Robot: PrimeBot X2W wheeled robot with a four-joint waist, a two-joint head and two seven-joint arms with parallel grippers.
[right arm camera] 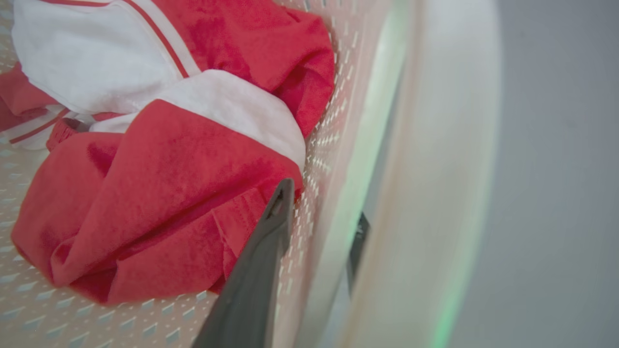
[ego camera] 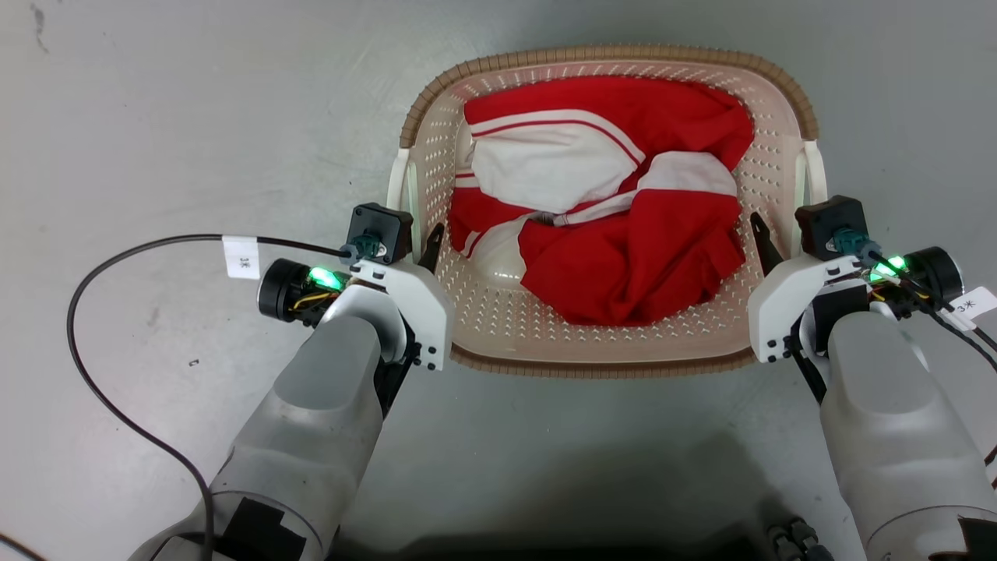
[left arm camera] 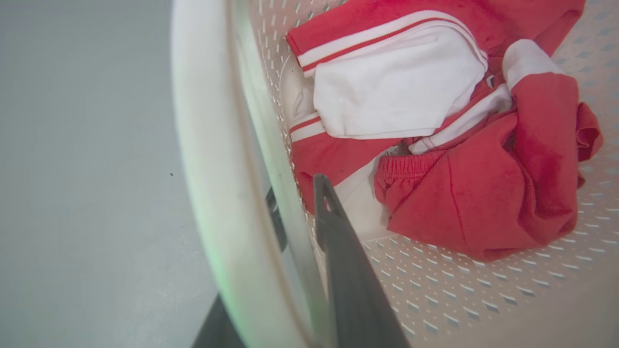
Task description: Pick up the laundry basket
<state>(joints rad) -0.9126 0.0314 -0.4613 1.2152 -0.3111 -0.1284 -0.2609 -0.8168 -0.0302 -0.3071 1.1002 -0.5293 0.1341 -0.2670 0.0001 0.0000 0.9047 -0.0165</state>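
A black cable (ego camera: 92, 312) with a white paper tag (ego camera: 240, 257) loops over the grey floor (ego camera: 195, 109) at the far left of the head view. Beside it the pale left forearm (ego camera: 323, 405) reaches up to the left gripper (ego camera: 427, 241), which sits at the left side of the laundry basket (ego camera: 607, 56). Its jaws are narrow and closed over the basket's side wall. In the left wrist view the inner finger (left arm camera: 341, 251) lies against the perforated inside, and the outer finger (left arm camera: 274, 212) shows dark in the gap between the wall and the white left handle (ego camera: 402, 191).

The basket stands in the middle of the head view, straight ahead of the robot, between the two grippers. Whether its base touches the floor cannot be told. Crumpled red and white clothing (ego camera: 623, 257) lies inside it, near both inner fingers.

On the right the right gripper (ego camera: 773, 234) grips the same way, jaws narrow over the wall. One finger (right arm camera: 263, 251) is inside against the perforations, just beside the red cloth, and the other (right arm camera: 357, 246) is in the slot behind the right handle (ego camera: 815, 167). The right forearm (ego camera: 896, 436) comes from the lower right
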